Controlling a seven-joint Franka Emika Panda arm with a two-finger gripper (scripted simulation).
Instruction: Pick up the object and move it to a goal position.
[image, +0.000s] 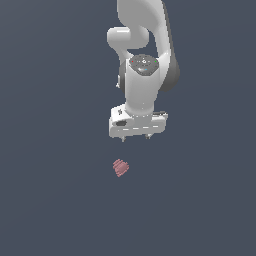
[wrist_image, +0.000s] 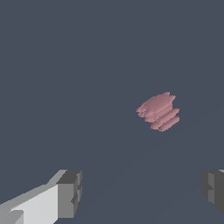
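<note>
The object (image: 120, 168) is a small dusky pinkish-red lump with stacked ridges, lying on the flat dark grey surface. It also shows in the wrist view (wrist_image: 159, 112). My gripper (image: 135, 137) hangs on the white arm above the object and a little toward the exterior view's right, well apart from it. In the wrist view my gripper (wrist_image: 142, 192) has its two grey fingertips (wrist_image: 70, 192) spread wide with nothing between them. The object lies beyond the fingertips, not between them.
The white arm's links (image: 145, 55) rise behind the gripper in the exterior view. The dark grey surface (image: 50, 200) fills the view with nothing else on it.
</note>
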